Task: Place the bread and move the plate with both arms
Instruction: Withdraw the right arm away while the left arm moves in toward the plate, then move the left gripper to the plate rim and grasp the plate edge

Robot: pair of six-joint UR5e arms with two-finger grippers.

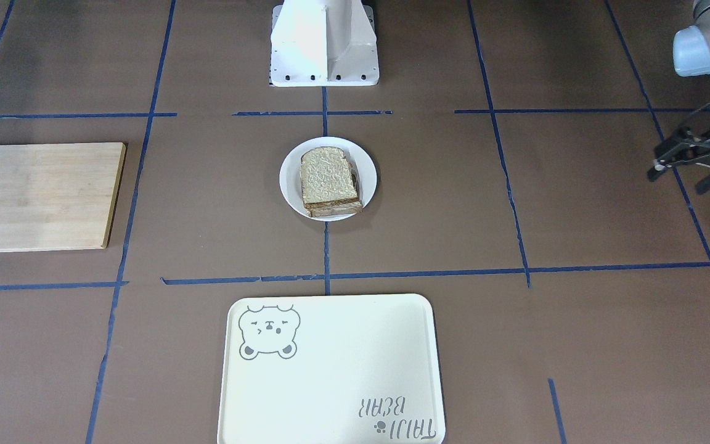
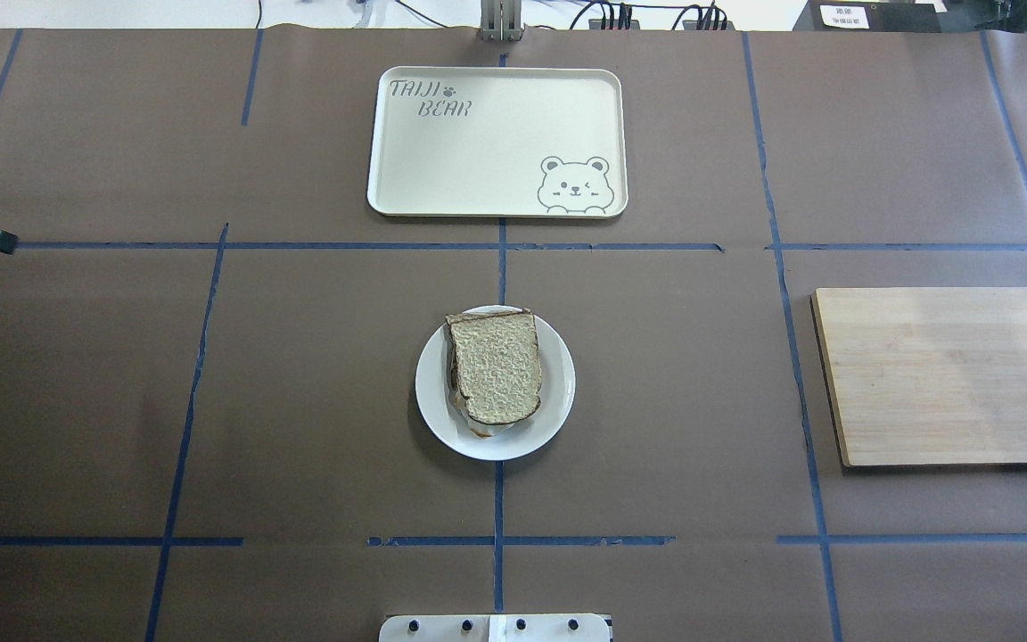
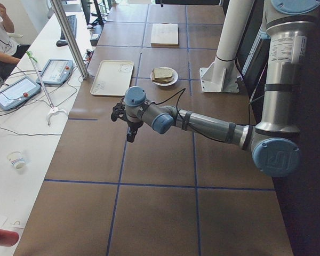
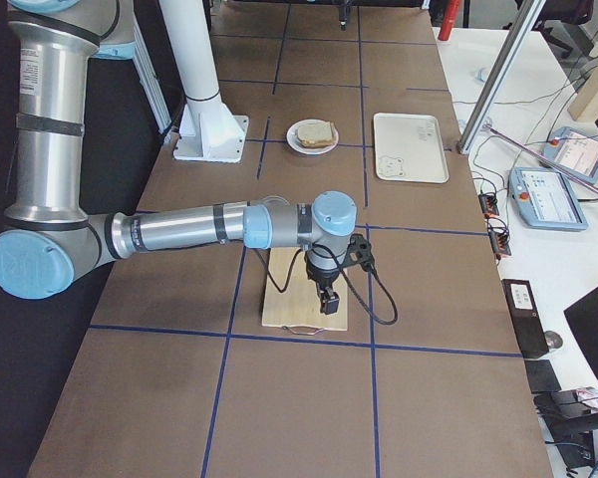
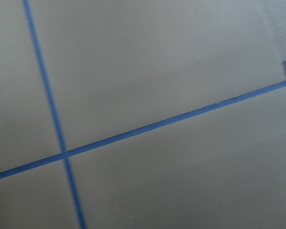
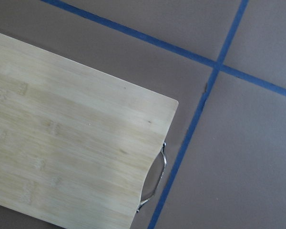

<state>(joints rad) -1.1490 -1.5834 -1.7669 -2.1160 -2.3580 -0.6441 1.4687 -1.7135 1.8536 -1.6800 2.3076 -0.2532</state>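
The bread [image 1: 325, 176], a brown slice with a speckled beige face, lies on top of another slice on the small white plate [image 1: 290, 185] at the table's middle; it also shows in the overhead view [image 2: 497, 364] on the plate [image 2: 558, 392]. My left gripper [image 1: 678, 180] hovers open and empty far out to my left, well away from the plate. My right gripper [image 4: 327, 294] hangs over the wooden cutting board [image 4: 299, 311]; it shows only in the exterior right view, and it is open.
A cream tray with a bear drawing [image 2: 478, 152] lies beyond the plate at the far edge. The cutting board [image 2: 941, 374] lies to my right. The robot's white base [image 1: 324, 43] stands on the near side of the plate. Blue tape lines cross the brown table.
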